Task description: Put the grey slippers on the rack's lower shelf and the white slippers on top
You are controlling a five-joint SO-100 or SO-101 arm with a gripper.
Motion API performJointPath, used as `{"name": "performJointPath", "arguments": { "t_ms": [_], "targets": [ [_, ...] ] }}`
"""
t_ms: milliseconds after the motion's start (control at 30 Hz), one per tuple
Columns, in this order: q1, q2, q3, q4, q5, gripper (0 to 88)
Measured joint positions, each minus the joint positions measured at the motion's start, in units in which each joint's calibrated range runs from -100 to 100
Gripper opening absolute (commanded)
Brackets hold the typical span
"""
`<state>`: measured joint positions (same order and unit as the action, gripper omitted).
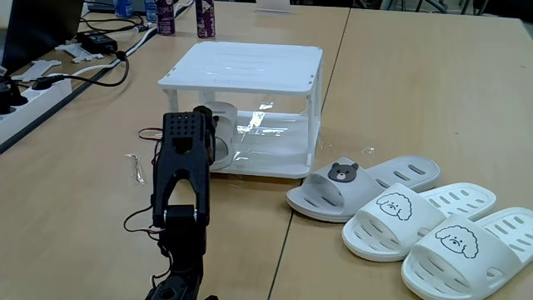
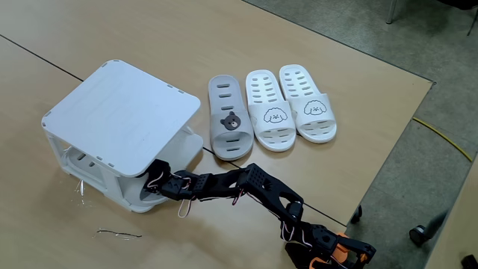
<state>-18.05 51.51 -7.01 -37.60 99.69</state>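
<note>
Reaching forward from the near edge of the table (image 1: pixel 400 92), the black arm (image 1: pixel 179 196) stretches toward the open front of the rack (image 1: pixel 241 108), and its gripper (image 2: pixel 158 187) sits at the mouth of the lower shelf (image 1: pixel 279 150). A pale grey slipper (image 1: pixel 218 133) shows just past the arm's tip, partly covered by it, and the claw's fingers are hidden behind the arm's body in one fixed view and under the rack's edge in the other, so I cannot tell whether they grip the slipper or stand apart. Thin wires trail along the arm. Right of the rack in that first fixed view, a second grey slipper (image 1: pixel 358 187) lies flat on the table, a brown bear face on its strap, close to the rack's base. Just beside it lie the two white slippers (image 1: pixel 420 218), side by side, each with a line-drawn dog face; the nearest one is cut off by the picture's edge. All are smooth foam with slotted soles. The rack's top (image 2: pixel 123 112) is a flat, white, round-cornered board, bare, while the glossy lower tray reflects light. Beyond, cables and bottles lie at the table's far left.
</note>
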Motion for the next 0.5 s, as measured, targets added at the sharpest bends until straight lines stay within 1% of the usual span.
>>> {"name": "performJointPath", "arguments": {
  "t_ms": [67, 233, 500],
  "targets": [
    [0.0, -0.1, 2.2, -2.9, 0.0, 32.5],
    [-0.1, -3.9, 9.5, -5.4, 0.0, 32.5],
    [-0.7, -11.5, 26.2, -14.8, 0.0, 32.6]
  ]
}}
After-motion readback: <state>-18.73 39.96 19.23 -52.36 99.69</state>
